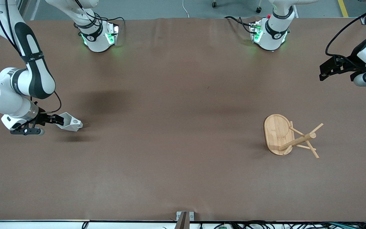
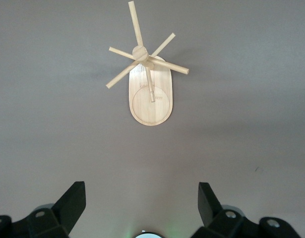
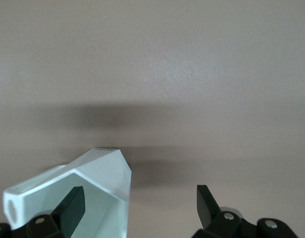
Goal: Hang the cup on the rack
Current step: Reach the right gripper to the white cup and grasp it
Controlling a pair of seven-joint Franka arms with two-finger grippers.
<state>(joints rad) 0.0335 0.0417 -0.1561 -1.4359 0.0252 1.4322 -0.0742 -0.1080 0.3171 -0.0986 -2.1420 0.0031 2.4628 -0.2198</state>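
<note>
While the wide brown table has lots of bare room along the edge nearest the front camera, the rack stands a little farther in, toward the left arm's end, its oval base flat and its pegs sticking out. At the right arm's end, the white cup lies on its side, with the right gripper spread wide, one finger above the cup. Up near the table's edge, the left gripper waits with its fingers wide apart, holding nothing.

even overhead light, soft shadows, sharp
</note>
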